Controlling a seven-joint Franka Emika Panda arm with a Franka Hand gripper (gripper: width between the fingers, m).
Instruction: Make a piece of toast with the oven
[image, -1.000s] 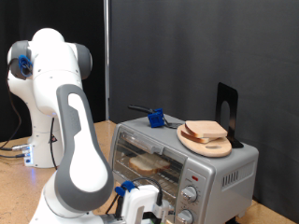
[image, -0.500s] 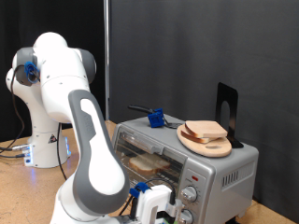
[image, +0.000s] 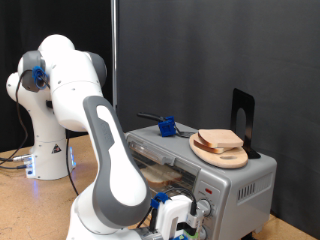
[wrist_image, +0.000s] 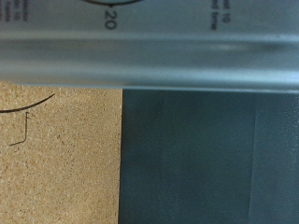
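Two slices of bread (image: 221, 140) lie on the round wooden board (image: 219, 152) atop the toaster oven (image: 236, 181); my gripper (image: 181, 221) hangs before its knobs (image: 205, 209), finger opening indiscernible

One oven (image: 215, 175), two slices of bread (image: 221, 139) on one wooden board (image: 222, 153), two knobs (image: 203, 210).

Oven (image: 225, 180) at exterior view's right, on table (image: 25, 205). Board (image: 220, 149) on oven top, toast (image: 221, 139) on board. Clip (image: 167, 126) on oven top, left of board. Stand (image: 243, 119) behind board. Gripper (image: 180, 222) low, before oven's front, beside knobs (image: 204, 209).
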